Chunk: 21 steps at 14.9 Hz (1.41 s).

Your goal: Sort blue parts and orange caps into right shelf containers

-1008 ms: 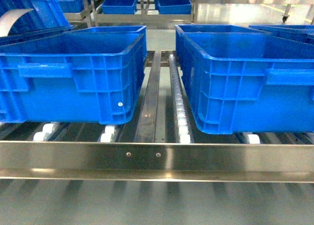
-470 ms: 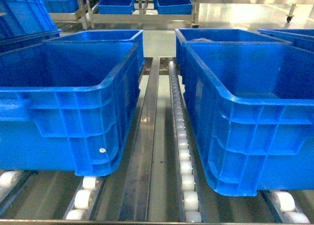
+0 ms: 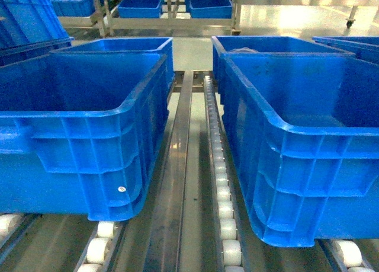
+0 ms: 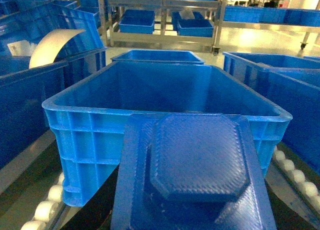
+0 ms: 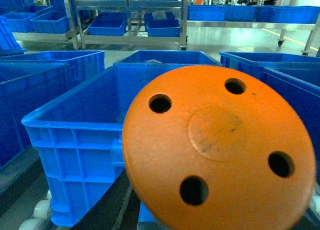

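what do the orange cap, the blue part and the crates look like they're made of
Orange cap: looks like matte moulded plastic, a smooth disc with four round holes and faint scuffs.
Blue part: probably plastic, with a fine woven-looking texture on its raised octagonal face.
Crates: glossy moulded plastic, with ribbed walls, thick rims and light glinting off the edges.

A round orange cap [image 5: 220, 150] with four dark holes and a scuffed centre disc fills the right wrist view, in front of a bright blue ribbed crate [image 5: 75, 140]. In the left wrist view a blue part [image 4: 195, 165] with a fine woven-looking texture sits before another bright blue crate [image 4: 90, 135]. White rollers [image 3: 225, 218] run along a silver-grey metal rail [image 3: 177, 183] between the crates.
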{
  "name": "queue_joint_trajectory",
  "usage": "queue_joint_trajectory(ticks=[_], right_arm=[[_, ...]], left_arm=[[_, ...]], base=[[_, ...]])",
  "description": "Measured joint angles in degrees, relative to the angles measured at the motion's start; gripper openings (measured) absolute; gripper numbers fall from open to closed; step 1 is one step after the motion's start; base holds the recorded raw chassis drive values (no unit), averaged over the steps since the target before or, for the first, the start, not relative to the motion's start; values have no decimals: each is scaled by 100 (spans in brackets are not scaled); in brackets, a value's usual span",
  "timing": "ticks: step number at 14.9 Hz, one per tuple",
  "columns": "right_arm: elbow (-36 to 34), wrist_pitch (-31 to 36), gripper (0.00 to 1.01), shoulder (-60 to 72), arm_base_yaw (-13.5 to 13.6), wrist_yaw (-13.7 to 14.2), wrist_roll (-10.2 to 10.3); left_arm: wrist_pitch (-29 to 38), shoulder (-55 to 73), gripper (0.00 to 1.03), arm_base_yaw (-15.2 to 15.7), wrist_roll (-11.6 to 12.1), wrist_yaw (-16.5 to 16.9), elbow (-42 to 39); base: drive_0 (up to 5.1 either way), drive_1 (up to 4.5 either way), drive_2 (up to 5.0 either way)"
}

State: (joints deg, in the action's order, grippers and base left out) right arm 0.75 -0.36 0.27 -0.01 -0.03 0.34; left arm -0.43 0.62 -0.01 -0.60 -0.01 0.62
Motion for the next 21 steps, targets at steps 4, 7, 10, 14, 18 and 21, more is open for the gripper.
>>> queue_joint_trajectory(ticks=[4, 7, 10, 14, 18, 21], right_arm=[[0, 0, 43, 0, 0, 0, 0], [0, 0, 43, 0, 0, 0, 0], [0, 0, 43, 0, 0, 2, 2], [0, 0, 43, 0, 0, 0, 2], [0, 0, 43, 0, 0, 0, 0], [0, 0, 43, 0, 0, 2, 0]], left_arm=[[2, 0, 41, 0, 2, 0, 0], [2, 0, 41, 0, 2, 0, 2], [0, 0, 41, 0, 0, 0, 2], [2, 0, 41, 0, 2, 0, 2], [2, 0, 41, 0, 2, 0, 0], [0, 0, 41, 0, 2, 0, 0]], base=[[0, 0, 0], [0, 0, 0], [0, 0, 0], [0, 0, 0], [0, 0, 0], [0, 0, 0]])
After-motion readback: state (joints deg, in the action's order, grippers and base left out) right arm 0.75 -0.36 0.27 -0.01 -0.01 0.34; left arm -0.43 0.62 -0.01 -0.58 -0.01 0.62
